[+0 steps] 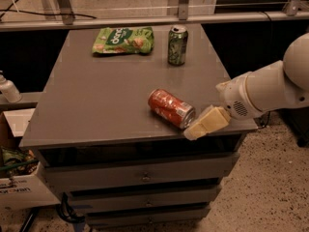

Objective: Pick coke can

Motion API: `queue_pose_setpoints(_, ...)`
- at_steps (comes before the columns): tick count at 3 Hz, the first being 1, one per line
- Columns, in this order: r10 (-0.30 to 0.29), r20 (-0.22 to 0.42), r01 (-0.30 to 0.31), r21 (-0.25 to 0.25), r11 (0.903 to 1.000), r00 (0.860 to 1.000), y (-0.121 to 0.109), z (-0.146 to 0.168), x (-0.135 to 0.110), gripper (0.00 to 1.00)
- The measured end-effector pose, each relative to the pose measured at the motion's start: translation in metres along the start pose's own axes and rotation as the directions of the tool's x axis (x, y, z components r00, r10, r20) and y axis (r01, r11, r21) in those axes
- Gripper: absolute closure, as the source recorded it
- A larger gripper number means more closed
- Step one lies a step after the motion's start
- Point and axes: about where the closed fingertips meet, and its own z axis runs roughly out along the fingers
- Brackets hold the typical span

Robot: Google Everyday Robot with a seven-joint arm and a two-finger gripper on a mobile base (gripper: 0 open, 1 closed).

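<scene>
Currently, the coke can (171,108) lies on its side near the table (96,105) front. The gripper (207,123) sits just beside it — fully open.

The arm (263,88) reaches in from the right, gripper (197,128) angled down-left.

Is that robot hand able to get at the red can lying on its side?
Probably yes. The gripper sits at the near edge of the table, right beside the coke can, with nothing between them. The green can and chip bag are at the far end.
</scene>
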Motion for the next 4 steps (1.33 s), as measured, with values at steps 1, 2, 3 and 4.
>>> queue_pose_setpoints(1,-0.011,0.050,0.014,-0.056,0.9983,0.999,0.013,0.007,-0.020,0.00)
queue_pose_setpoints(2,0.003,0.086,0.007,-0.117,0.9931,0.996,0.025,0.008,-0.032,0.00)
queue_pose_setpoints(3,0.014,0.098,0.001,-0.158,0.9874,0.995,0.034,0.018,-0.033,0.00)
queue_pose_setpoints(4,0.010,0.094,0.007,-0.185,0.9826,0.996,0.043,0.033,-0.033,0.00)
